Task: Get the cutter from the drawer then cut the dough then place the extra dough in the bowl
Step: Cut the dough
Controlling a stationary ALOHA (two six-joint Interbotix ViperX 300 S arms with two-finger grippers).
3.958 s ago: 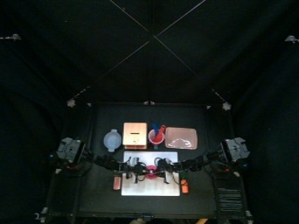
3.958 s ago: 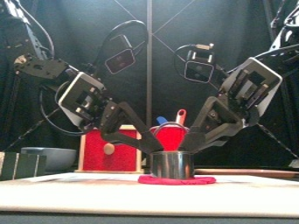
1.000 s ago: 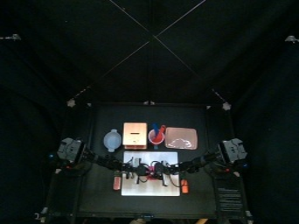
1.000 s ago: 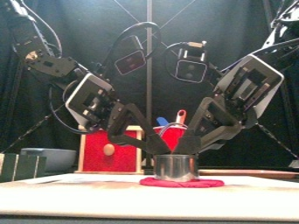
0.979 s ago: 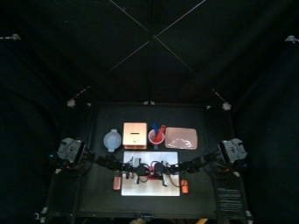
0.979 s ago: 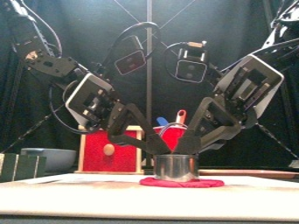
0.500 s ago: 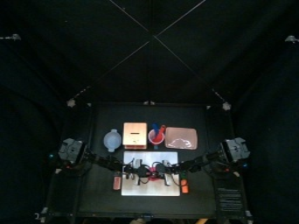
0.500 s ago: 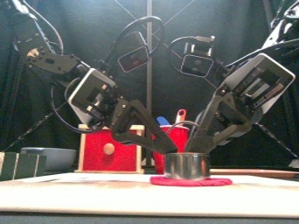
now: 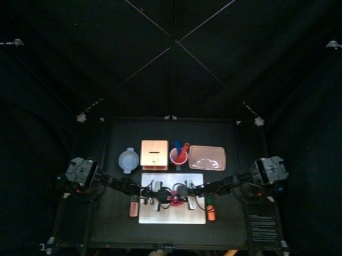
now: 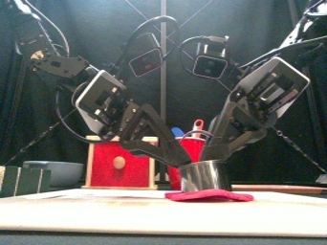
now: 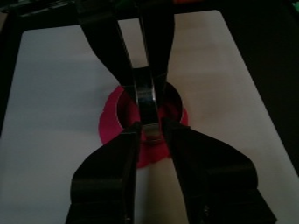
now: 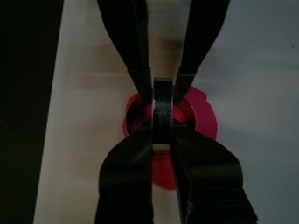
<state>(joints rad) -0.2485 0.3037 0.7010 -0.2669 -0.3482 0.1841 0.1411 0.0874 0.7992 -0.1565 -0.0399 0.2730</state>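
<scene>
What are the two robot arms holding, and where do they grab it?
The round metal cutter. The left end effector pinches its rim on one side, the right end effector on the opposite side.

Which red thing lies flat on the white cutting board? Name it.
The flat red dough disc, under the round metal cutter. The red cup stands upright behind the white cutting board; the red drawer front is a vertical panel.

Left pincer point(image 11: 149, 123) clamps the cutter point(image 11: 143, 87) over red dough point(image 11: 115, 121) on white board point(image 11: 56, 96).

Cutter point(image 10: 201, 178) between left claw point(image 11: 149, 124), right claw point(image 12: 163, 118)
</scene>
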